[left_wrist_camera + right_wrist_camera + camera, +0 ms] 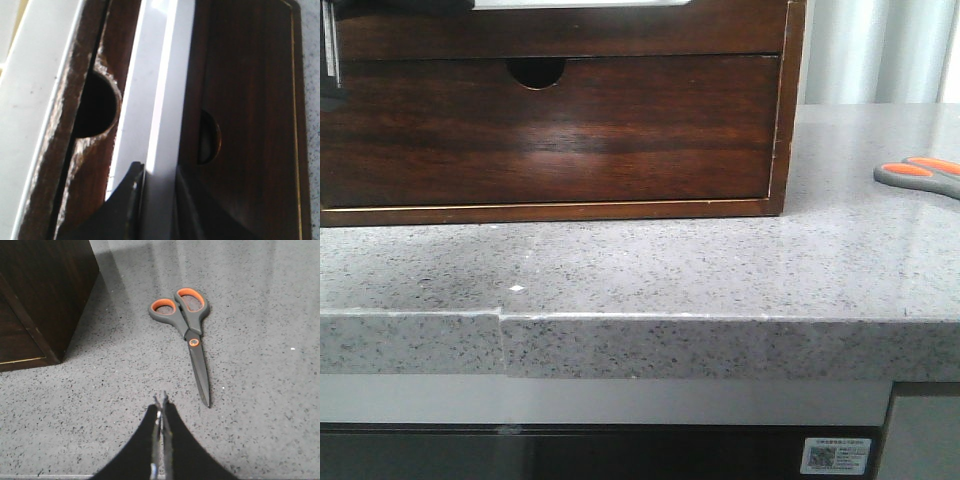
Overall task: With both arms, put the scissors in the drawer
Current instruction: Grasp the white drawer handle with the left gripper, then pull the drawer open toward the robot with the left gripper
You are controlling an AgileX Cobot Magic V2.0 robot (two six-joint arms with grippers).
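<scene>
The scissors (191, 332) lie flat and closed on the speckled grey counter, with only their grey and orange handles (920, 175) showing at the right edge of the front view. My right gripper (160, 397) is shut and empty, hovering a little short of the blade tip and to one side. The drawer (620, 35) is the taller dark wood front below the cabinet's shallow top strip, and it looks flush. My left gripper (157, 172) hangs over the cabinet with its fingers apart. Only a pale grey strip (155, 90) shows between them.
The drawer front (570, 140) has a small semicircular notch (207, 137). A rough wooden edge with a round cutout (95, 107) runs beside the pale strip. The cabinet's corner (45, 290) stands near the scissors. The counter's front edge (640, 318) is close.
</scene>
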